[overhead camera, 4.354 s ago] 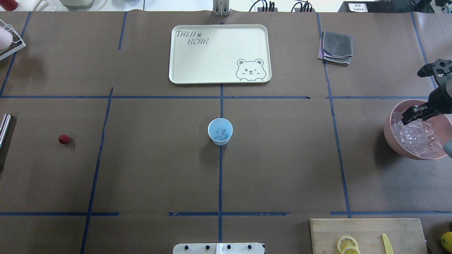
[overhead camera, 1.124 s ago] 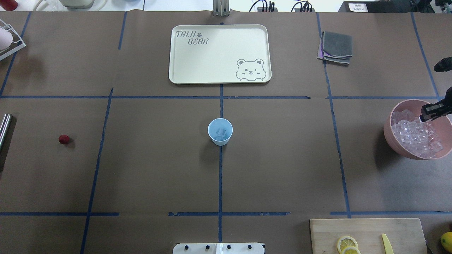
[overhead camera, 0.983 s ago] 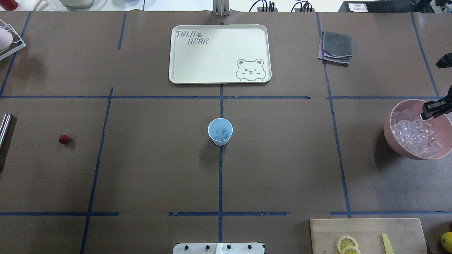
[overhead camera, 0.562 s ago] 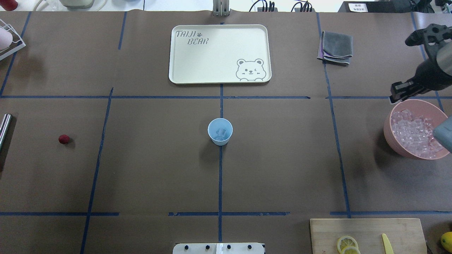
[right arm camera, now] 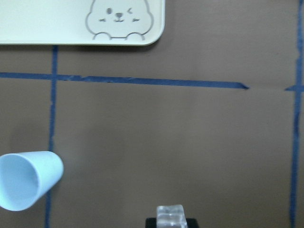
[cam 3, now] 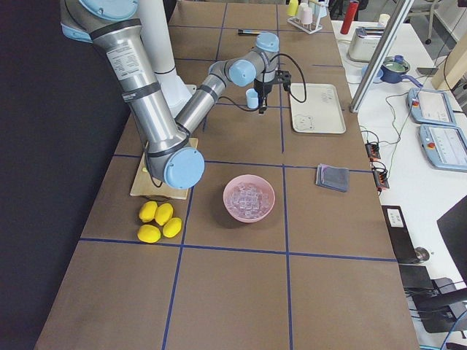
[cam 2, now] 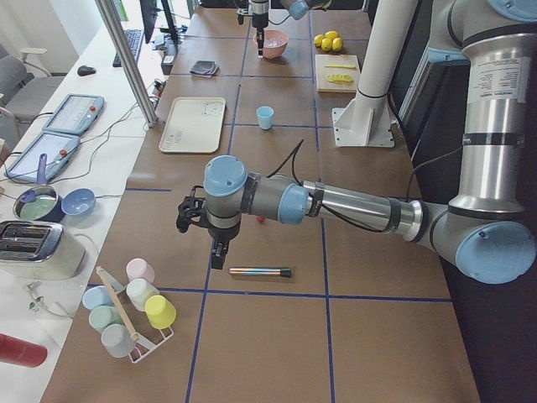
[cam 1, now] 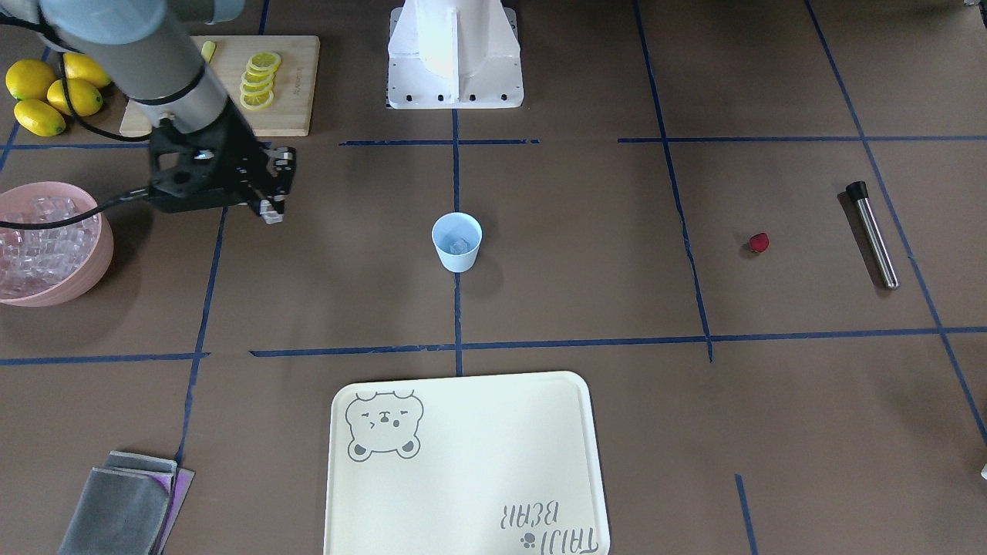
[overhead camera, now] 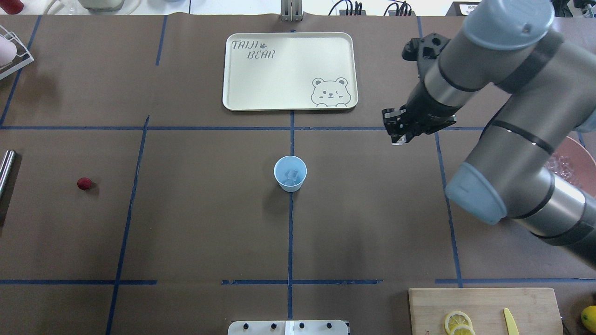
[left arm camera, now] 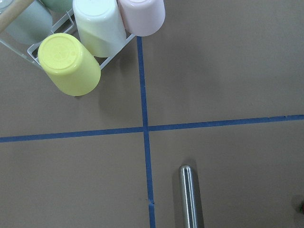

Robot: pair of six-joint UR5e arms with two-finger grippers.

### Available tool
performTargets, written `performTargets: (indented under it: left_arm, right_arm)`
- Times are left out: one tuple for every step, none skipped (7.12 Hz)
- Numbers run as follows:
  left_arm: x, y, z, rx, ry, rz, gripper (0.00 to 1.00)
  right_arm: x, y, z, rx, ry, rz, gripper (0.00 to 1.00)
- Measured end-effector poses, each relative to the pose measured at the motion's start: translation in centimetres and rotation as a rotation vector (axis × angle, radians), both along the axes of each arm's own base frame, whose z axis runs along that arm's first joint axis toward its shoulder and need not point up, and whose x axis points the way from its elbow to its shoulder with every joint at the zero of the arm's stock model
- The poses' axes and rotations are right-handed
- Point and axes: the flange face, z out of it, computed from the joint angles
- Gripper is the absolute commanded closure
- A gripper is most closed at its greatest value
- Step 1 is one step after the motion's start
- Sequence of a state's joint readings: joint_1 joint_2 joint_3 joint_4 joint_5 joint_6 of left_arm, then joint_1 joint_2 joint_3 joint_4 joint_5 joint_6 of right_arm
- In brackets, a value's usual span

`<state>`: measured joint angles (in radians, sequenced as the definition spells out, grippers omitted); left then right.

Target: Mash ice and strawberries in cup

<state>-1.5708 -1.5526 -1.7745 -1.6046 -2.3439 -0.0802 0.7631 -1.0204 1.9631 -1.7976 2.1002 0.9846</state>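
overhead exterior: cup (overhead camera: 290,173) on brown blue-taped table (overhead camera: 195,223)

Cream bear tray (overhead camera: 288,70), grey cloth (cam 1: 116,501) and wooden board (cam 1: 297,85) with lemon slices (cam 1: 258,79) lie apart

Most of the bowl (overhead camera: 585,156) hides behind the right arm (overhead camera: 507,135); frame edges crop the rod (overhead camera: 5,170) and lemon; its fingers (right arm camera: 190,223) pinch ice (right arm camera: 170,213).
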Motion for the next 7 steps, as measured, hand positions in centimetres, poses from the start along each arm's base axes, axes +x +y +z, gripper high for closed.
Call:
performTargets:
  left_arm:
    - [0.0,0.0,0.0,-0.001,0.0,0.0,0.0]
    - [0.0,0.0,0.1,-0.002,0.0,0.0,0.0]
    - [0.0,-0.1,0.2,-0.005,0.0,0.001,0.0]
    - [0.0,-0.1,0.4,-0.007,0.0,0.001,0.0]
    - [0.1,-0.1,0.5,-0.008,0.0,0.002,0.0]
    - [0.1,-0.1,0.5,-0.009,0.0,0.002,0.0]
    - [0.1,-0.1,0.5,-0.01,0.0,0.002,0.0]
  right_arm:
    - [-4.6,1.3,-3.2,-0.011,-0.002,0.029,1.0]
    - [-9.4,2.1,-6.1,-0.024,0.009,0.053,1.0]
    - [-13.5,2.4,-7.9,-0.03,0.03,0.068,1.0]
    - [-16.5,2.8,-8.7,-0.028,0.051,0.075,1.0]
    - [-18.2,2.8,-8.9,-0.025,0.065,0.079,0.99]
    - [-19.4,2.8,-9.1,-0.024,0.073,0.079,0.98]
    - [-19.9,2.7,-9.1,-0.021,0.08,0.081,0.97]
